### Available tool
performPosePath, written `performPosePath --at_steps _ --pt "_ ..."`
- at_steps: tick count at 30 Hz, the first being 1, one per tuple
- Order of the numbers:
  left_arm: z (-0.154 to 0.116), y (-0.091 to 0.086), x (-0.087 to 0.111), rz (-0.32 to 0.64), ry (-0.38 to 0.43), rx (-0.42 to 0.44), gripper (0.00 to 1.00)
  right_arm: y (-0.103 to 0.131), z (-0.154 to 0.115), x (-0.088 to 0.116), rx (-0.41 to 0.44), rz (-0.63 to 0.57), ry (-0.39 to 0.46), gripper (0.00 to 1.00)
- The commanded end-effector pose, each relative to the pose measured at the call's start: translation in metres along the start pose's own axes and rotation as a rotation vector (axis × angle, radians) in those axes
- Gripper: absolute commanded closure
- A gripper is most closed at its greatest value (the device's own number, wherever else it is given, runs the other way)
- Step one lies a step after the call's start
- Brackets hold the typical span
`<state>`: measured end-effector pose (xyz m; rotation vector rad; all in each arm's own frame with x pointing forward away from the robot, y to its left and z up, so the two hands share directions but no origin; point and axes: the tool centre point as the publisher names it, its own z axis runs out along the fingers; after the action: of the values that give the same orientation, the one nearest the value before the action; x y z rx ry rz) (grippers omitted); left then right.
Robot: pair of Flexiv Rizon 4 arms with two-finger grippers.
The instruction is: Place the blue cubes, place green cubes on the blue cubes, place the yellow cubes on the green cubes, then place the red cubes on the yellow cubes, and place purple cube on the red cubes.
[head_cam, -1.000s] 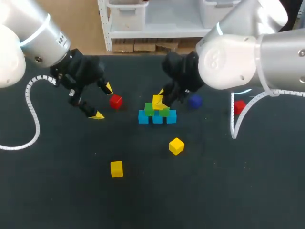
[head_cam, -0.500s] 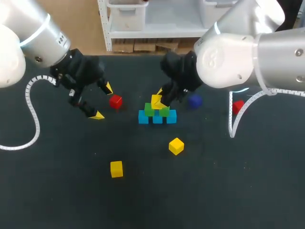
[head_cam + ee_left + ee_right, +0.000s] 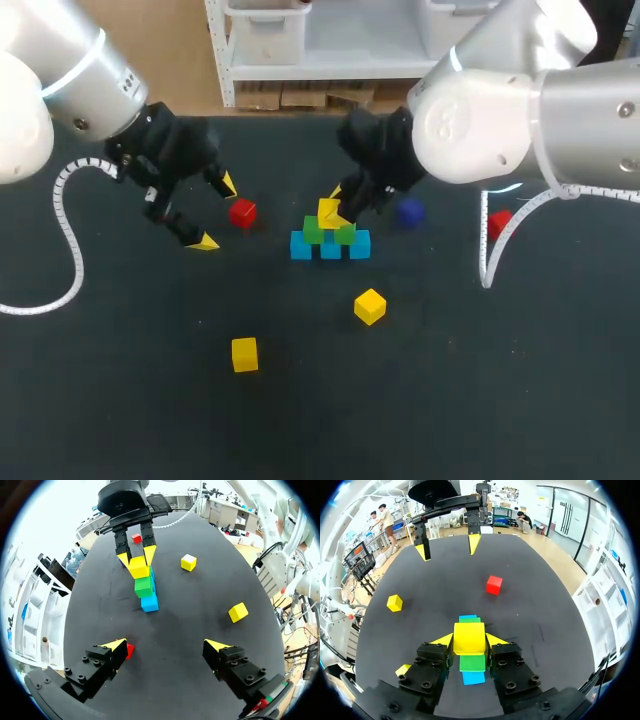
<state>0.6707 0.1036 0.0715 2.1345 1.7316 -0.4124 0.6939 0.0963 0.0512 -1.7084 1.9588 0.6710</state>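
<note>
R gripper [image 3: 469, 641] clamped on small yellow cube [image 3: 469, 634] atop green cubes [image 3: 472, 662], next prob release; L gripper [image 3: 165, 644] open.

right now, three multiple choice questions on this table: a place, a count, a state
1. Where is the purple cube? A on a red cube; B on the table, apart from the stack; C under a green cube
2. How many yellow cubes lie loose? A one; B two; C four
3. The left pincer is: A open; B shut on a red cube; C shut on a blue cube

1 B, it sits alone on the table. 2 B, a second lies further off; the third yellow cube is in the right pincer. 3 A, nothing between its fingers.
</note>
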Motion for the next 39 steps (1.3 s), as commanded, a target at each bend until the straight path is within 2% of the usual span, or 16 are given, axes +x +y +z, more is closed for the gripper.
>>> performPosePath --at_steps 1,3,9,13,14,15,27,31,33,34,36,38,39 --pt "0.0002 0.0004 0.0012 0.003 -0.003 0.000 0.00 -0.0021 0.0005 0.0003 -0.007 0.001 -0.005 1.00" --pt "0.0002 0.0004 0.0012 0.003 -0.003 0.000 0.00 -0.0024 0.0010 0.0001 -0.009 0.001 -0.005 0.96" --pt "0.0002 0.0004 0.0012 0.003 -0.003 0.000 0.00 -0.0030 0.0017 -0.0006 -0.011 -0.001 -0.007 0.97" --pt "0.0002 0.0004 0.0012 0.003 -0.003 0.000 0.00 -0.0035 0.0021 -0.0005 -0.013 -0.003 -0.006 0.86" --pt "0.0002 0.0004 0.0012 0.003 -0.003 0.000 0.00 -0.0036 0.0021 -0.0005 -0.014 -0.004 -0.005 0.79" --pt "0.0002 0.0004 0.0012 0.003 -0.003 0.000 0.00 -0.0036 0.0022 -0.0005 -0.015 -0.004 -0.004 0.76" --pt "0.0002 0.0004 0.0012 0.003 -0.003 0.000 0.00 -0.0031 0.0038 -0.0004 -0.021 -0.002 -0.007 0.65" --pt "0.0002 0.0004 0.0012 0.003 -0.003 0.000 0.00 -0.0029 0.0038 -0.0004 -0.023 -0.002 -0.006 0.55" --pt "0.0002 0.0004 0.0012 0.003 -0.003 0.000 0.00 -0.0028 0.0037 -0.0001 -0.022 -0.001 -0.006 0.54" --pt "0.0002 0.0004 0.0012 0.003 -0.003 0.000 0.00 -0.0028 0.0036 0.0001 -0.023 0.000 -0.006 0.51" --pt "0.0002 0.0004 0.0012 0.003 -0.003 0.000 0.00 -0.0027 0.0036 0.0002 -0.024 0.002 -0.009 0.29" --pt "0.0002 0.0004 0.0012 0.003 -0.003 0.000 0.00 -0.0027 0.0034 0.0003 -0.024 0.002 -0.009 0.00" --pt "0.0002 0.0004 0.0012 0.003 -0.003 0.000 0.00 -0.0026 0.0033 0.0003 -0.024 0.003 -0.009 0.00"
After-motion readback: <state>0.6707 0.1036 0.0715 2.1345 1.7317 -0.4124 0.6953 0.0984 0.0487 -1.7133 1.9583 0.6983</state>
